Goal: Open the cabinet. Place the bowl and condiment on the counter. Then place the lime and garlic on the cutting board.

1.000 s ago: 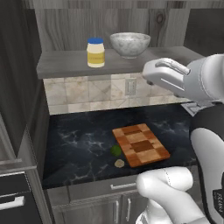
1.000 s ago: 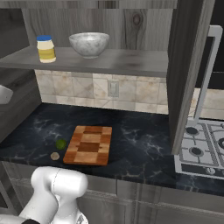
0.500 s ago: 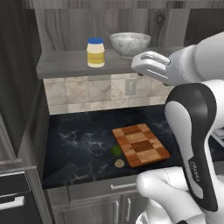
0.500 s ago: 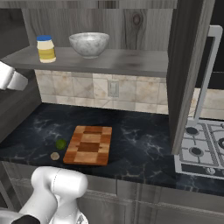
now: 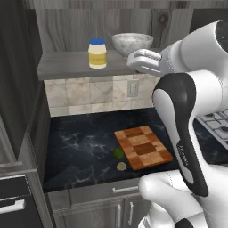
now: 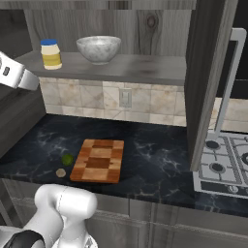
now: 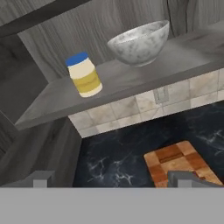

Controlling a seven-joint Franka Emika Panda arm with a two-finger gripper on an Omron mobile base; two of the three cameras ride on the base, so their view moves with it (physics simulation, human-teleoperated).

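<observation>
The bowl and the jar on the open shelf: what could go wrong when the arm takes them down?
1. The bowl is wide; the open tool may not span its rim and could slip.
2. The condiment stands close beside the bowl, so a reach for one might knock the other off the shelf.
3. A fallen item could hit the lime or garlic near the counter's front edge.
</observation>
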